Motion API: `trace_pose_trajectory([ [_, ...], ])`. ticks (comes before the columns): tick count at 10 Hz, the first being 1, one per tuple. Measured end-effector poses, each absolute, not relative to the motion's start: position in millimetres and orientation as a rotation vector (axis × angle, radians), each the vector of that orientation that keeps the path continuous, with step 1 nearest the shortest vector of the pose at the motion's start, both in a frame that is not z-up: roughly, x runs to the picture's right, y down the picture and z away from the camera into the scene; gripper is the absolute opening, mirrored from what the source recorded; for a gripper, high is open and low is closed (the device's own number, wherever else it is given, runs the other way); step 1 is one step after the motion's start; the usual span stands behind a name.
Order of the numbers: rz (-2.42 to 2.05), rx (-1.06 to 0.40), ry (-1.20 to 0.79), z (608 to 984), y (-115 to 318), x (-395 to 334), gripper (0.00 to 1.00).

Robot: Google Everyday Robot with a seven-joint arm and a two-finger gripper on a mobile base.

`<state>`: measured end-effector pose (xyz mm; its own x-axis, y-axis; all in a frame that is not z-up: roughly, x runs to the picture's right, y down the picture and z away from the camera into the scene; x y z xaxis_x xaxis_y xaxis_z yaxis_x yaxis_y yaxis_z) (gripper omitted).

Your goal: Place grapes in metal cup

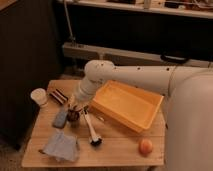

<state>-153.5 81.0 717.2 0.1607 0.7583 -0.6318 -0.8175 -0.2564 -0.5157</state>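
The grapes [74,116] are a small dark bunch over the metal cup, left of centre. The metal cup [60,118] is a dull grey shape right beneath them. My gripper [75,108] hangs at the end of the white arm [125,77], directly over the grapes. Whether it touches or holds them cannot be seen. The cup's inside does not show.
A white cup [39,96] and a striped object [59,95] stand at the back left. A black-headed brush [92,132] lies right of the grapes. A yellow tray [127,105] fills the back right. An orange fruit [145,146] and a grey cloth [60,146] lie near the front edge.
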Motion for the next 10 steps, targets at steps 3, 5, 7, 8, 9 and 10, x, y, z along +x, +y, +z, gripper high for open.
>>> trace_pose_trajectory([
  [3,1.512,-1.086,0.054,723.1,80.9,-149.6,0.00],
  [5,1.512,-1.101,0.040,723.9,82.3,-150.9,0.00],
  [7,1.510,-1.115,0.022,724.0,84.1,-152.2,0.00],
  [8,1.509,-1.118,0.015,723.8,84.7,-152.9,0.00],
  [9,1.507,-1.120,0.009,723.8,85.6,-153.3,0.00],
  [10,1.503,-1.121,-0.004,723.2,86.6,-154.4,0.00],
])
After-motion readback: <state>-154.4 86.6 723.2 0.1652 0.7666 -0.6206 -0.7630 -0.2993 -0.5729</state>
